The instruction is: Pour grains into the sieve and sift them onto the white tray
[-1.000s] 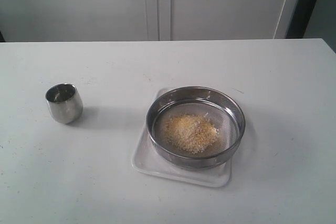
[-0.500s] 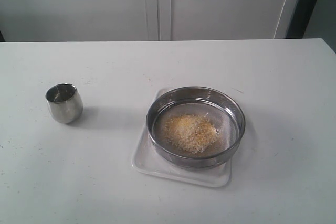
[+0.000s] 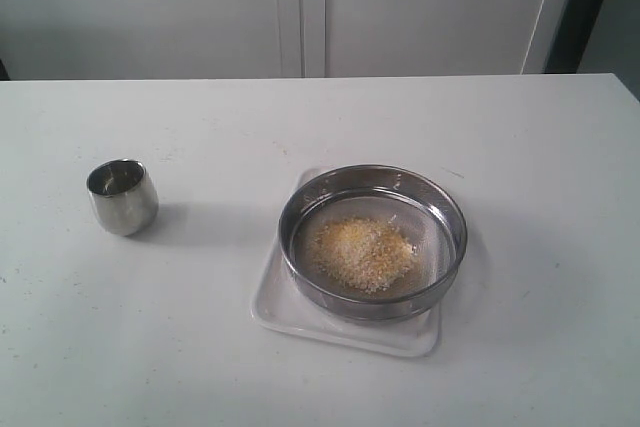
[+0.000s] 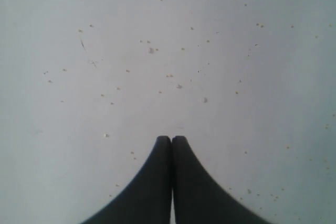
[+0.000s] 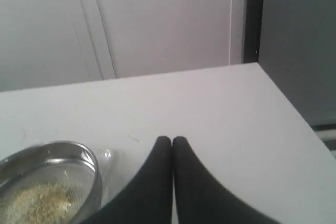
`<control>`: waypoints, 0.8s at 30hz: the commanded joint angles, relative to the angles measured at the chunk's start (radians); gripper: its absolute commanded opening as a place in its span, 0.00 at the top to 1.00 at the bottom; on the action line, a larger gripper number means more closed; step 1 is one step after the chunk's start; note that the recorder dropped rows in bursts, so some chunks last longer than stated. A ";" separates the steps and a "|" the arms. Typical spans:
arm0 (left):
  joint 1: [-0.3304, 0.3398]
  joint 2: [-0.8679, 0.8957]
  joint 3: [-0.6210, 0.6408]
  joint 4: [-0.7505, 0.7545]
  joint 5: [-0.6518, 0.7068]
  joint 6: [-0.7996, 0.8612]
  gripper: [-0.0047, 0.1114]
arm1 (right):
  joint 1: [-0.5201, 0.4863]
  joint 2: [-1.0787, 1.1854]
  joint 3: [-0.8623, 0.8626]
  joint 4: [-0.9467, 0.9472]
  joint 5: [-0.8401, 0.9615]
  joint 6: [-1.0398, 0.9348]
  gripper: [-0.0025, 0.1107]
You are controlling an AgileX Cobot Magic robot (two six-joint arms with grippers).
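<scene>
The round steel sieve (image 3: pixel 372 242) rests on the white tray (image 3: pixel 345 329) right of the table's middle. A heap of yellow and whitish grains (image 3: pixel 362 253) lies on its mesh. Neither arm shows in the exterior view. In the left wrist view my left gripper (image 4: pixel 171 139) is shut, its black fingers pressed together over bare table dotted with stray grains (image 4: pixel 168 76). My right gripper (image 5: pixel 171 139) is shut too and holds nothing. It hovers beside the sieve (image 5: pixel 50 179), whose rim, grains (image 5: pixel 37 203) and a tray corner (image 5: pixel 106 157) show in the right wrist view.
A small rounded steel cup (image 3: pixel 122 196) stands upright on the left of the white table (image 3: pixel 200 347). Pale cabinet doors (image 3: pixel 300 7) rise behind the table's far edge. The table's right corner (image 5: pixel 257 65) and a dark gap beyond it appear in the right wrist view.
</scene>
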 commanded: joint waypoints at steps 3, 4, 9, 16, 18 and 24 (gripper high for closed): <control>0.003 -0.006 -0.006 -0.011 0.014 -0.003 0.96 | 0.001 0.270 -0.172 0.163 0.181 -0.155 0.98; 0.003 -0.006 -0.006 -0.011 0.014 -0.003 0.96 | 0.001 0.296 -0.185 0.196 0.187 -0.169 0.98; 0.003 -0.006 -0.006 -0.011 0.014 -0.003 0.96 | 0.001 0.448 -0.262 0.381 0.227 -0.354 0.98; 0.003 -0.006 -0.006 -0.011 0.014 -0.003 0.96 | 0.006 0.626 -0.341 0.476 0.310 -0.459 0.98; 0.003 -0.006 -0.006 -0.011 0.014 -0.003 0.96 | 0.017 0.673 -0.365 0.476 0.328 -0.459 0.98; 0.003 -0.006 -0.006 -0.011 0.014 -0.003 0.96 | 0.054 0.797 -0.431 0.482 0.339 -0.459 0.98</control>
